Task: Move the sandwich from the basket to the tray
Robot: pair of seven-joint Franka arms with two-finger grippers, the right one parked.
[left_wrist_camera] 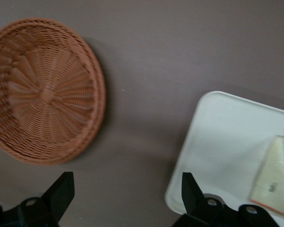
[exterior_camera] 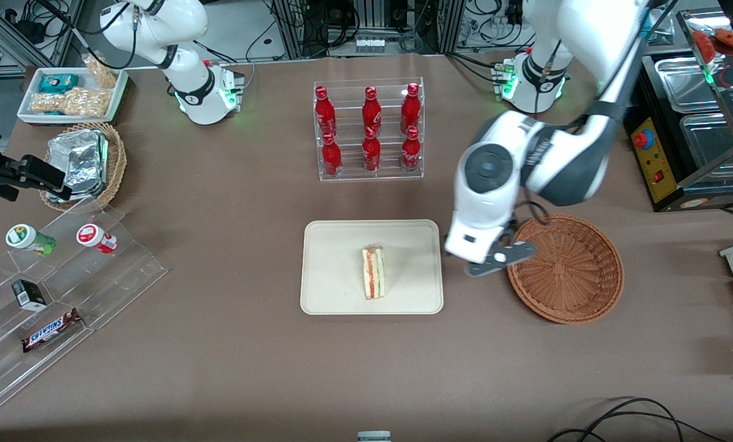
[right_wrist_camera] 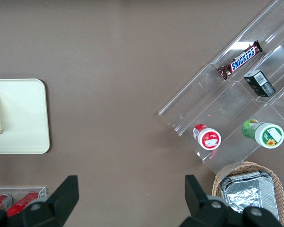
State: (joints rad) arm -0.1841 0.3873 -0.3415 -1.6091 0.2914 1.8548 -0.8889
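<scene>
Pincer (left_wrist_camera: 125, 194) spread above bare cloth between tray (exterior_camera: 323, 245) and basket (exterior_camera: 581, 270)

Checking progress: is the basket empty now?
Empty: basket shows bare weave; sandwich lies on tray. Open hand hovers between them.

Cut off, covered and blurred

The left arm is covering part of the round reddish-brown wicker basket's (exterior_camera: 572, 270) rim in the front view; the wrist view is cropping the pale triangular sandwich (left_wrist_camera: 276, 177), cream rectangular tray (left_wrist_camera: 217, 146) and gripper (left_wrist_camera: 125, 201), all blurred.
</scene>
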